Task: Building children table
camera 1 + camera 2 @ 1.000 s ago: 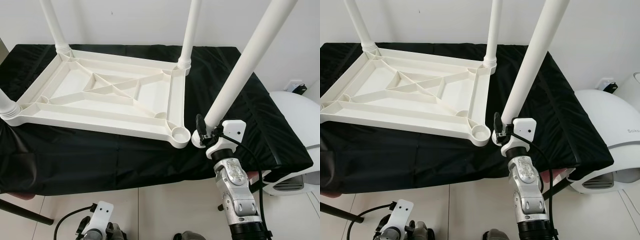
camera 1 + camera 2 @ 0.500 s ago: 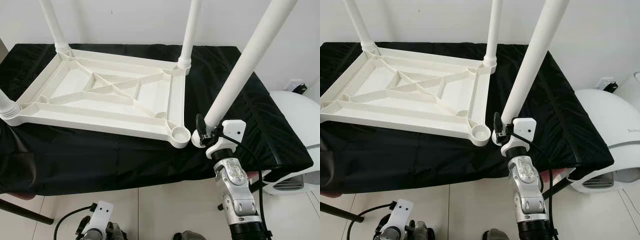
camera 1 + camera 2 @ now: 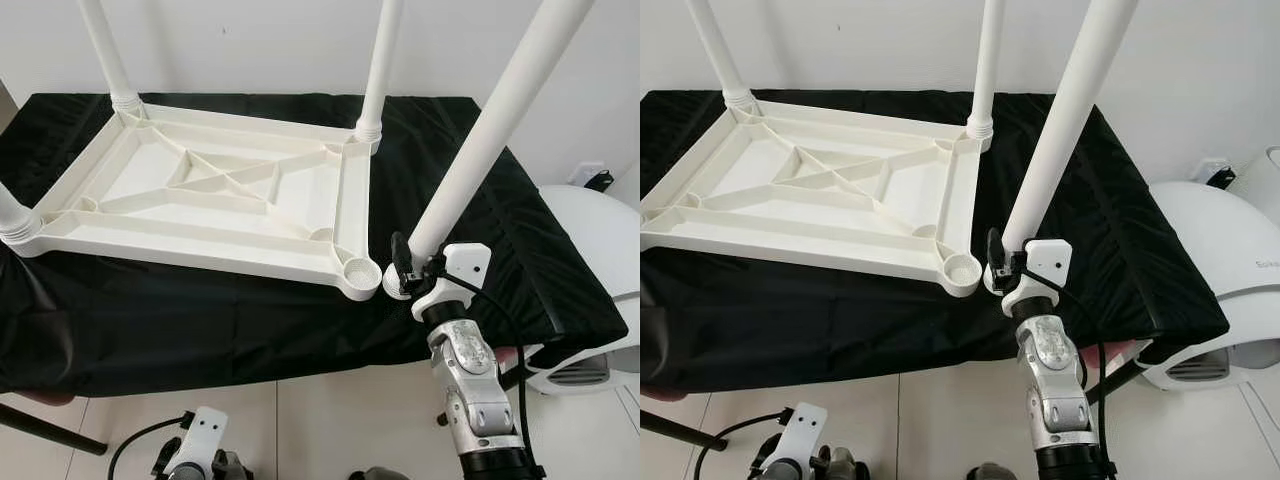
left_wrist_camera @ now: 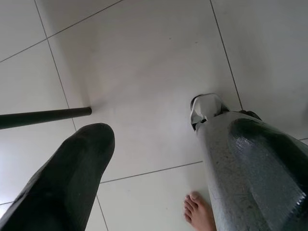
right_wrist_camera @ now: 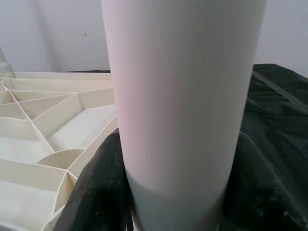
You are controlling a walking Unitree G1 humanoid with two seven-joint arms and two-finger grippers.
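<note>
The white plastic table top [image 3: 215, 190] lies upside down on a black-covered bench [image 3: 200, 320]. Three white legs stand in its corners: far left [image 3: 108, 55], far right [image 3: 380, 60], near left [image 3: 12, 215]. The near right socket [image 3: 360, 269] is an empty round cup. My right gripper [image 3: 408, 262] is shut on the fourth leg [image 3: 490, 120] near its lower end. That leg leans to the right, its foot just right of the empty socket and apart from it. In the right wrist view the black fingers [image 5: 98, 187] flank the leg [image 5: 183, 96]. My left gripper [image 4: 154, 139] hangs open over the floor.
A white rounded appliance [image 3: 600, 250] stands right of the bench, close to my right arm. A dark bench strut [image 3: 50, 425] slants across the tiled floor at the lower left. A person's bare toes [image 4: 199, 216] rest on the tiles beneath my left gripper. The wall runs behind the bench.
The whole picture has shifted a little, so the camera moved. The right gripper and its leg stay beside the empty socket. The left arm still hangs low.
</note>
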